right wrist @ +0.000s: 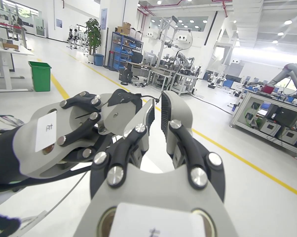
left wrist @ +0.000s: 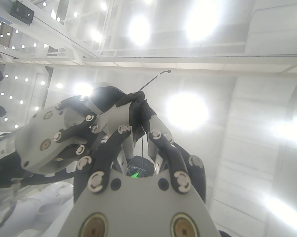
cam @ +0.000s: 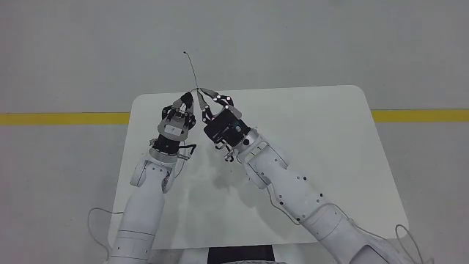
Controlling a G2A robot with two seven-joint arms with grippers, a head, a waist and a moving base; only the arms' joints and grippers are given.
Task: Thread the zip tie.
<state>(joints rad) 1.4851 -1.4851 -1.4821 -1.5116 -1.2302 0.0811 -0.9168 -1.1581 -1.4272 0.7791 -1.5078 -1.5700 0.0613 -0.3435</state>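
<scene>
Zip tie (cam: 189,70) is pinched at the tips of the left gripper (left wrist: 138,99), whose tape-wrapped fingers are pressed together on it. From that pinch a thin free length runs toward the far side. Seen from above, it passes the far edge of the table (cam: 330,139) and ends in a small bent tip. In the left wrist view a second fine strand runs back between the same fingers toward the palm.

The right gripper (right wrist: 158,106) sits just right of the left one, and the two meet tip to tip over the far left part of the table. Its ribbed pads (right wrist: 166,114) stand apart with a narrow gap. A short end of the tie reaches across to the mouth of that gap, beside one fingertip; whether it touches the pad I cannot tell.

Both arms come in from the near edge, the left one nearly straight, the right one slanting from the near right. A yellow line (cam: 58,118) crosses the floor on either side of the table. A green bin (right wrist: 40,76) stands on the floor in the room behind.
</scene>
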